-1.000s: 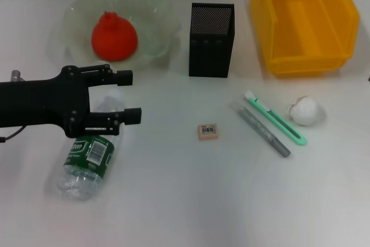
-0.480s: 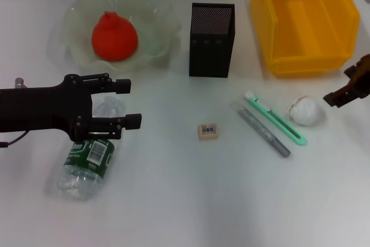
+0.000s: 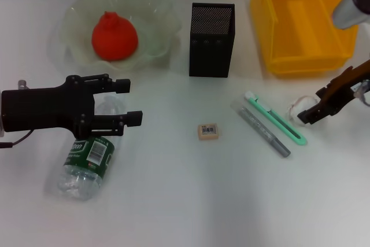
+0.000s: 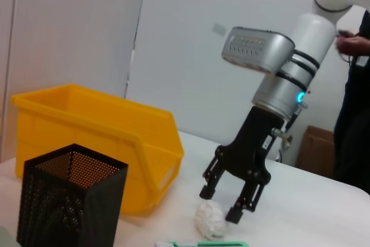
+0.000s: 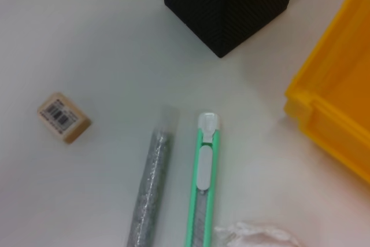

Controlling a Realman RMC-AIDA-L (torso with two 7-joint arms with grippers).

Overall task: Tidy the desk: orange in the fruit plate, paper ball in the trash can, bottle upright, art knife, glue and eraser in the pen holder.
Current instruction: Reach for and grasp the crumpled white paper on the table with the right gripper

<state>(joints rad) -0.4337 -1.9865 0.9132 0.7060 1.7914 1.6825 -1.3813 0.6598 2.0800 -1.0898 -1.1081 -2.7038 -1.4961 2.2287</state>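
Observation:
The orange (image 3: 114, 36) lies in the pale green fruit plate (image 3: 156, 4). The bottle (image 3: 87, 163) lies on its side at the front left, its neck end under my left gripper (image 3: 132, 102), which is open just above it. My right gripper (image 3: 311, 108) (image 4: 219, 205) is open and hangs over the paper ball (image 3: 297, 110) (image 4: 209, 219), a finger on either side. The green art knife (image 3: 276, 118) (image 5: 202, 186), the grey glue stick (image 3: 265, 131) (image 5: 149, 189) and the eraser (image 3: 207, 131) (image 5: 63, 117) lie on the table in front of the black mesh pen holder (image 3: 211, 39).
The yellow trash can (image 3: 303, 18) (image 4: 98, 131) stands at the back right, just behind the paper ball. A person stands at the far edge of the left wrist view.
My right arm has come in from the right and moved over the paper ball. The left arm has come down a little above the bottle.

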